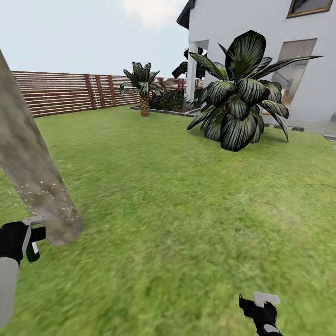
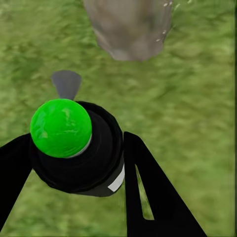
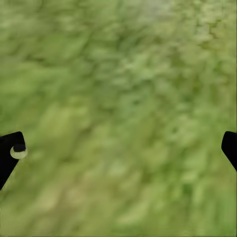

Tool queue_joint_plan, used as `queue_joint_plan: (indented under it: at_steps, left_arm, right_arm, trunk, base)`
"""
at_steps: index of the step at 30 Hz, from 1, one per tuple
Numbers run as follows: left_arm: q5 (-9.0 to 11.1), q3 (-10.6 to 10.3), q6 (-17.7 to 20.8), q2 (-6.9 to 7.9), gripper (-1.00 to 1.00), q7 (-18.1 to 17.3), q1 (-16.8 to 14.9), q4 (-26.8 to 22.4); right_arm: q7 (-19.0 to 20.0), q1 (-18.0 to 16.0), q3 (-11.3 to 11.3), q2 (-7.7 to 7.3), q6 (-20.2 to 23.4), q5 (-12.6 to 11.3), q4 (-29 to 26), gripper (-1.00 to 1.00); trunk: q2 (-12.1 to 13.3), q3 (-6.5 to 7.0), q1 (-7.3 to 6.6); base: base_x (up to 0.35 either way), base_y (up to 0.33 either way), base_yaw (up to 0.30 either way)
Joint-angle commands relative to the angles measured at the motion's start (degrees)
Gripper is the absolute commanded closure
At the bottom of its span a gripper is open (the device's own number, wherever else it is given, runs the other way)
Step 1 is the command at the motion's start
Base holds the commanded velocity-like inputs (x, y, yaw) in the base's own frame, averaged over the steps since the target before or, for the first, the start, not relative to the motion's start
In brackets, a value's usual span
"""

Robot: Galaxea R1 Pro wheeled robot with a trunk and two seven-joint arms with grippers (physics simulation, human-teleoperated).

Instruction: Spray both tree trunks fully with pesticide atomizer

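One atomizer: the pesticide atomizer (image 2: 74,148) sits clamped between my left fingers, a black body with a bright green round cap, a grey nozzle poking out ahead of it toward the trunk.
Left gripper: my left gripper (image 2: 74,163) is closed around that bottle, one black finger (image 2: 143,187) pressed to its side; in the head view the left gripper (image 1: 28,238) hangs low at the left edge, the grey nozzle tip just beside the trunk base.
Tree trunk: the tree trunk (image 1: 32,177) is a thick, pale grey-beige mottled column, leaning across the left of the head view, narrower at the foot; small pale specks dot its lower part. From the left wrist its base (image 2: 129,27) stands right ahead of the nozzle, near but not touching.
Right gripper: my right gripper (image 1: 261,310) sits low at the right, over bare grass, well apart from the trunk. From the right wrist, the two black fingertips (image 3: 11,153) stand wide apart with nothing but lawn between them, so it is open and empty.
Garden: green lawn (image 1: 186,210) spreads all around me.
Further out: a big dark-leaved shrub (image 1: 242,93), a short palm (image 1: 143,88), a brown slatted fence (image 1: 65,91) and a white house (image 1: 261,46) behind.
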Motion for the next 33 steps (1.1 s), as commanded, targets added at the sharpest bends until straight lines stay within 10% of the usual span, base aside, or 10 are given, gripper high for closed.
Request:
queue_joint_plan:
  at_steps: [1,27,33]
  left_arm:
    - [-0.6,0.2,0.2,-0.1,1.0,-0.4,-0.1,-0.1]
    - [-0.3,0.6,-1.2,-3.13,1.0,-1.6,5.6,-0.1]
    - [-2.2,-0.4,-15.9,-2.59,1.0,-18.3,14.0,0.0]
  right_arm:
    - [-0.2,0.0,-0.3,0.0,-0.2,0.6,0.1,-1.0]
    - [-0.2,0.0,-0.3,0.17,-0.2,0.6,0.1,-1.0]
    - [-0.2,0.0,-0.3,0.23,-0.2,0.6,0.1,-1.0]
  trunk:
    - [0.0,-0.05,0.02]
    - [0.0,-0.05,0.02]
    - [0.0,-0.05,0.02]
  base:
    - [0.337,0.0,0.0]
    - [0.003,-0.029,0.115]
    - [-0.346,0.0,0.0]
